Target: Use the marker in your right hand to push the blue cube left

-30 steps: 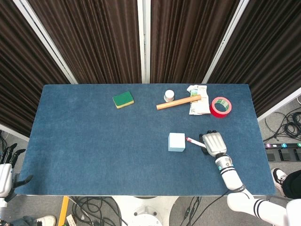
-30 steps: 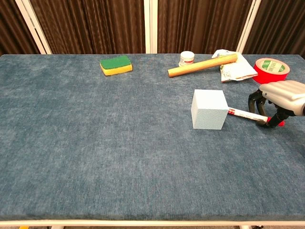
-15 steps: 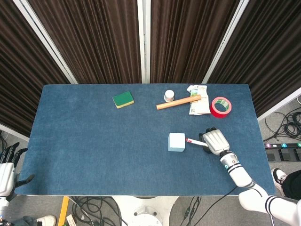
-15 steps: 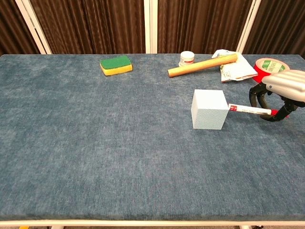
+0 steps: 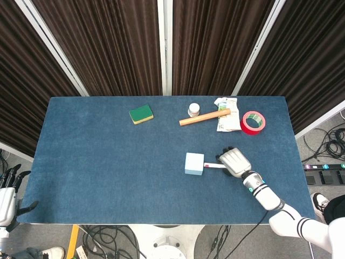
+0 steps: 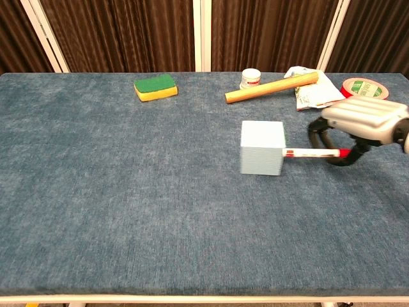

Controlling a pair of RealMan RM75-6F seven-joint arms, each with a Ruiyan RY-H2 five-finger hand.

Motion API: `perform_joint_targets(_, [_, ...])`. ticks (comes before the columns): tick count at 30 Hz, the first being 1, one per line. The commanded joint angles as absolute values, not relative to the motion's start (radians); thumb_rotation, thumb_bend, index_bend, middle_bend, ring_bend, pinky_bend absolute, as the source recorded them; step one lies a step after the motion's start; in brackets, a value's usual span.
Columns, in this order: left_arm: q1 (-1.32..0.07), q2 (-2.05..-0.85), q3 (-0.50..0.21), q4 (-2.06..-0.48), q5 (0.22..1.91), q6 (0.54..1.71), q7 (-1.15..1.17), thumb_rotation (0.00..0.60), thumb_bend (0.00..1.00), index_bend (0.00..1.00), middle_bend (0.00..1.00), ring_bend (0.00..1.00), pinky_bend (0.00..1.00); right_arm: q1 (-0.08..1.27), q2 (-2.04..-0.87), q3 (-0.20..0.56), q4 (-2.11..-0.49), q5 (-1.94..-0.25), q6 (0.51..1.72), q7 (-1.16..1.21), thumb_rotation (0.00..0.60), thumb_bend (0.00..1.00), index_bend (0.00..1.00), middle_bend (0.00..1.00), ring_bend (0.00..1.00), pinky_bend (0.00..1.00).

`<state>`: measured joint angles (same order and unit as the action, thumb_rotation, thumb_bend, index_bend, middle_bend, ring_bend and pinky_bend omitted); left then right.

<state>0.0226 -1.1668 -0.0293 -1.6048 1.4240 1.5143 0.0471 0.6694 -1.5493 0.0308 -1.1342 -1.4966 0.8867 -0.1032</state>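
Down at the near left corner, off the edge of the bench (image 5: 81, 178), we can see our left robot hand (image 5: 9, 189) in the head view only. It is held higher than the blue cloth with its fingers spread and nothing in them.

Moving up the bench, right of center, we've got the blue cube (image 6: 262, 148) sitting flat on the cloth. It looks more pale blue than anything. Touching its right face is the tip of the marker (image 6: 316, 153), a white barrel with red at both ends, lying roughly level and pointing left. There's some printing along the barrel, but it's too small for us to read. Our right robot hand (image 6: 361, 118) grips the marker at its far end, fingers curled down around it, palm over the top.

Further back, along the far edge, things get more crowded. From left we see a green and yellow sponge (image 6: 155, 87), then a small white jar (image 6: 251, 78) with a red label we can't make out. A wooden dowel (image 6: 271, 87) lies at a slant just in front of the jar, its right end resting over a crumpled printed wrapper (image 6: 313, 91). Beside that sits a roll of red tape (image 5: 253, 122).
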Motion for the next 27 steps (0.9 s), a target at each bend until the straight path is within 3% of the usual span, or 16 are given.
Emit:
perform_joint_targets(1, [0.024, -1.165, -0.030, -1.602, 1.421, 1.515, 0.043, 0.600, 0.03, 0.26, 0.17, 0.10, 0.18, 0.688, -1.568, 0.040, -1.145, -1.500, 0.880, -0.118, 0.600, 0.44, 0.60, 0.59, 0.31, 0.32])
perform_joint_targets(9, [0.029, -1.166, -0.028, -1.598, 1.420, 1.518, 0.037, 0.600, 0.03, 0.26, 0.17, 0.10, 0.18, 0.734, -1.626, 0.076, -1.178, -1.462, 0.843, -0.212, 0.600, 0.44, 0.60, 0.59, 0.31, 0.32])
perform_joint_targets(20, [0.022, -1.167, -0.031, -1.606, 1.432, 1.519, 0.046, 0.600, 0.03, 0.26, 0.17, 0.10, 0.18, 0.690, -1.549, 0.049, -1.236, -1.430, 0.872, -0.234, 0.600, 0.44, 0.60, 0.59, 0.31, 0.32])
perform_joint_targets(27, [0.024, -1.164, -0.030, -1.606, 1.434, 1.524, 0.045, 0.600, 0.03, 0.26, 0.17, 0.10, 0.18, 0.718, -1.588, 0.072, -1.231, -1.405, 0.844, -0.247, 0.600, 0.44, 0.60, 0.59, 0.31, 0.32])
